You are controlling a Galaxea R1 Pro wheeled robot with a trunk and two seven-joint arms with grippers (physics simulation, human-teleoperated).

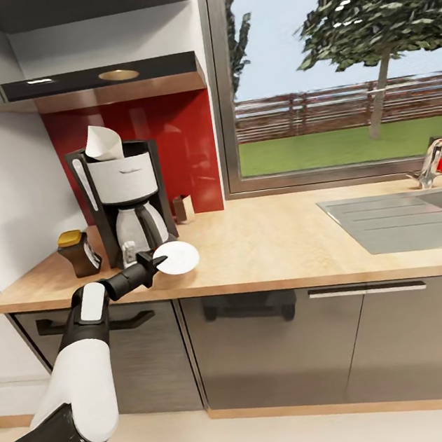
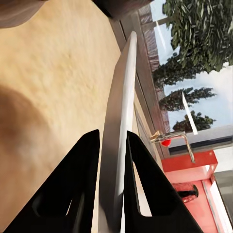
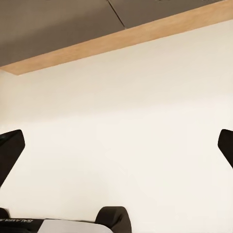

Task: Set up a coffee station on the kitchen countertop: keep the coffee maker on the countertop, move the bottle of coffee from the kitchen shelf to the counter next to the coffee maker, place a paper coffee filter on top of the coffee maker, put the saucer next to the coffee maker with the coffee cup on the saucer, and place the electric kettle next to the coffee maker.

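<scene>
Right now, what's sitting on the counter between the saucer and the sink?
Nothing: in the head view, the kitchen countertop is bare wood from the saucer, held by the left gripper, to the sink.

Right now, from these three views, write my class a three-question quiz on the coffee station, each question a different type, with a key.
1. True or false: the paper coffee filter sits on top of the coffee maker.
2. What does the left end effector hold? A) cup B) saucer C) kettle
3. Fill in: the bottle of coffee stands on the kitchen countertop to the ____ of the coffee maker in the head view.

Key: 1 true; 2 B, gripped by its rim; 3 left.
</scene>
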